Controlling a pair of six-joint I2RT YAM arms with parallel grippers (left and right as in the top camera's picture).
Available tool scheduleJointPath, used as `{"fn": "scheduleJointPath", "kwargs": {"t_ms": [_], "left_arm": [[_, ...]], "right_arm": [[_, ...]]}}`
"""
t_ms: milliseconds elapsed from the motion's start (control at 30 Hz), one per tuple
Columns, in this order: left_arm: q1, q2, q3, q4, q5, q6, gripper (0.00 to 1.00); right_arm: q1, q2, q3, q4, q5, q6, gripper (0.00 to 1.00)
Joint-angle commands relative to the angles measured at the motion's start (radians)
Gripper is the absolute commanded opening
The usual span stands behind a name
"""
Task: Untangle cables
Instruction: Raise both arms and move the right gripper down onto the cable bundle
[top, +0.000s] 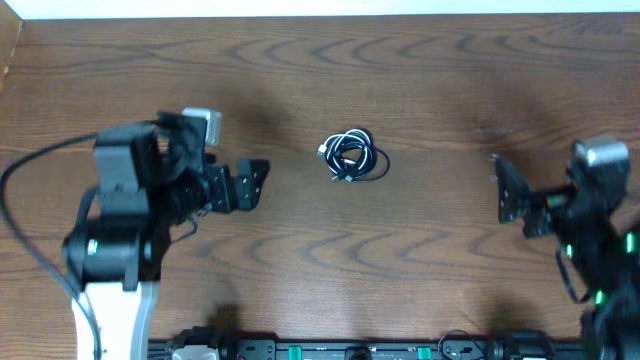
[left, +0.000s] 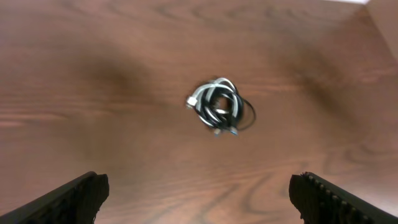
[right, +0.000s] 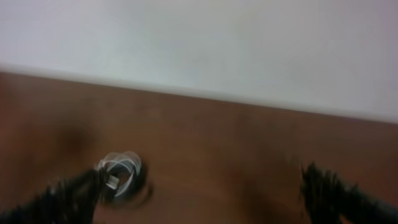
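Note:
The cables (top: 351, 156) lie in one small tangled bundle of black and white cords near the middle of the wooden table. They also show in the left wrist view (left: 219, 107) and, blurred, in the right wrist view (right: 121, 174). My left gripper (top: 252, 184) is open and empty, well left of the bundle; its fingertips frame bare wood in the left wrist view (left: 198, 193). My right gripper (top: 508, 190) is open and empty, far right of the bundle; in the right wrist view (right: 202, 190) its left finger overlaps the bundle's edge.
The wooden table (top: 420, 80) ends at a pale wall along the back edge (right: 249, 50). A thick black lead (top: 20, 230) loops off the left arm at the table's left side. Equipment rails run along the front edge (top: 340, 350).

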Motion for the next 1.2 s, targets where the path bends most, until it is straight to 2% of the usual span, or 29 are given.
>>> {"fn": "scheduleJointPath", "kwargs": {"t_ms": [0, 100, 167, 300, 467, 500, 533, 567, 733, 833, 867, 900, 1000, 1100, 1167], "left_arm": [[0.002, 0.056, 0.028, -0.010, 0.122, -0.016, 0.98], [0.002, 0.100, 0.028, -0.023, 0.117, -0.024, 0.98], [0.002, 0.132, 0.028, -0.039, 0.090, -0.063, 0.99], [0.002, 0.194, 0.028, -0.053, 0.043, -0.095, 0.98], [0.002, 0.249, 0.028, -0.053, 0.043, -0.096, 0.98], [0.002, 0.259, 0.028, -0.053, 0.043, -0.096, 0.98], [0.002, 0.267, 0.028, -0.054, 0.043, -0.096, 0.98], [0.002, 0.274, 0.028, -0.061, 0.043, -0.095, 0.98], [0.002, 0.303, 0.028, -0.114, 0.043, -0.095, 0.98], [0.002, 0.312, 0.027, -0.134, 0.043, -0.095, 0.99], [0.002, 0.313, 0.026, -0.137, 0.043, -0.095, 0.98], [0.002, 0.313, 0.026, -0.142, 0.043, -0.095, 0.98], [0.002, 0.313, 0.025, -0.143, 0.043, -0.095, 0.98], [0.002, 0.313, 0.025, -0.143, 0.043, -0.095, 0.98], [0.002, 0.313, 0.025, -0.143, 0.043, -0.095, 0.98]], "right_arm": [[0.002, 0.145, 0.114, -0.080, -0.220, 0.026, 0.99], [0.002, 0.227, 0.132, -0.092, -0.479, 0.063, 0.99], [0.006, 0.285, 0.134, -0.031, -0.536, 0.102, 0.97], [0.057, 0.403, 0.193, -0.062, -0.372, 0.220, 0.97], [0.219, 0.604, 0.424, -0.348, -0.070, 0.144, 0.99], [0.257, 0.652, 0.478, -0.384, -0.003, 0.146, 0.92], [0.282, 0.689, 0.515, -0.394, 0.044, 0.166, 0.85], [0.301, 0.719, 0.542, -0.391, 0.080, 0.192, 0.99], [0.348, 0.818, 0.556, -0.303, 0.109, 0.212, 0.99], [0.368, 0.901, 0.545, -0.264, 0.108, 0.120, 0.99], [0.376, 0.932, 0.545, -0.256, 0.102, 0.076, 0.98], [0.382, 0.967, 0.545, -0.248, 0.090, 0.031, 0.92], [0.386, 1.068, 0.545, -0.217, 0.015, -0.022, 0.66], [0.386, 1.147, 0.545, -0.196, -0.098, -0.081, 0.61], [0.386, 1.190, 0.545, -0.191, -0.120, -0.108, 0.63]]}}
